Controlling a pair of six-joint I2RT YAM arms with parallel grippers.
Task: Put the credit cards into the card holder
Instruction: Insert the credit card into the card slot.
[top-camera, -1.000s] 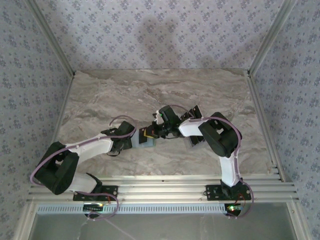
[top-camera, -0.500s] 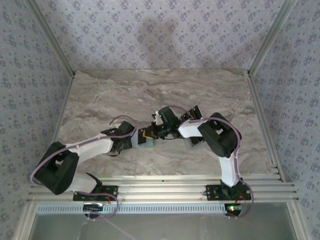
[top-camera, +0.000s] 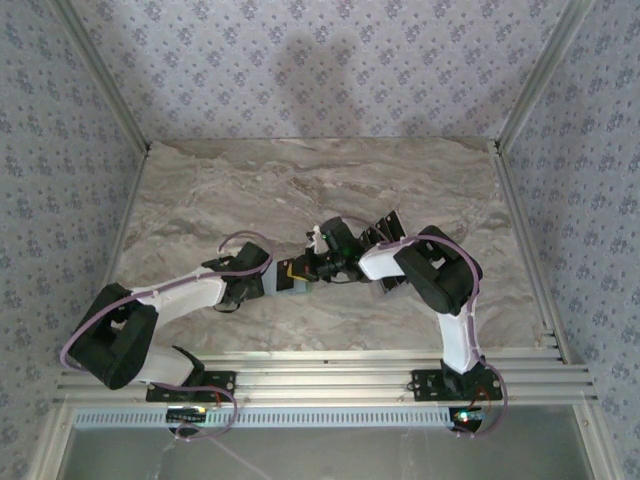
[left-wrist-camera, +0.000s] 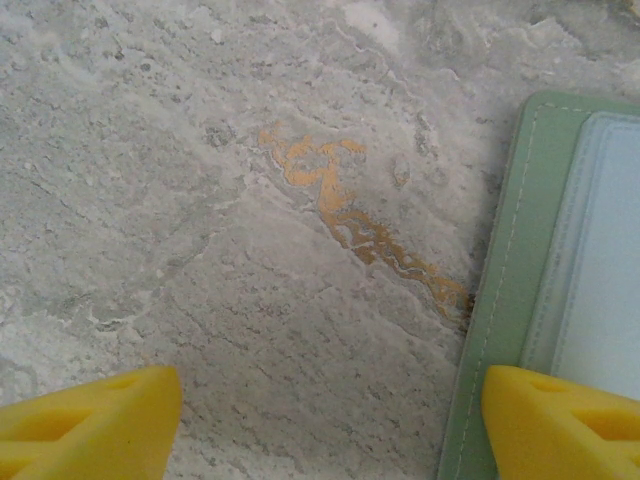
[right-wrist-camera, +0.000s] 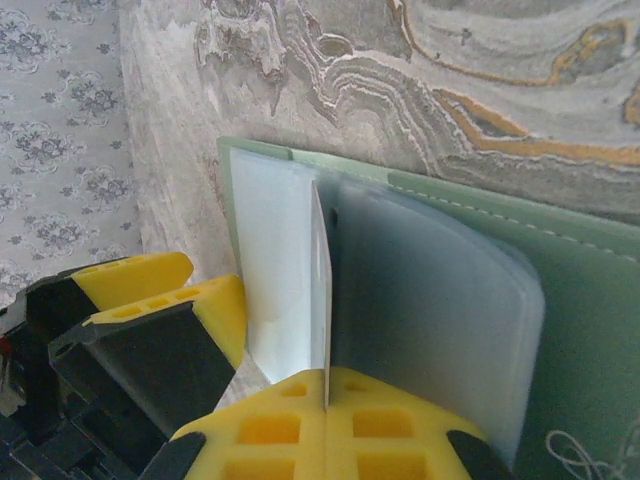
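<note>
The sage-green card holder (right-wrist-camera: 470, 220) lies open on the marble, its pale grey sleeves (right-wrist-camera: 430, 320) facing up. My right gripper (right-wrist-camera: 327, 392) is shut on one credit card (right-wrist-camera: 321, 290), seen edge-on, with its far edge down among the sleeves. My left gripper (left-wrist-camera: 330, 425) is open, and its right finger (left-wrist-camera: 560, 420) is over the holder's (left-wrist-camera: 505, 270) left edge while the other is over bare marble. From above, both grippers meet at the holder (top-camera: 290, 287). More black credit cards (top-camera: 386, 226) lie partly hidden behind the right arm.
The left gripper's yellow fingers (right-wrist-camera: 150, 290) sit close to the left of the held card. Patterned walls (top-camera: 320, 70) and metal rails (top-camera: 525, 250) enclose the marble table (top-camera: 240, 190).
The right wrist has shifted slightly toward the near side with the card still in its grip. The left arm has stayed put.
</note>
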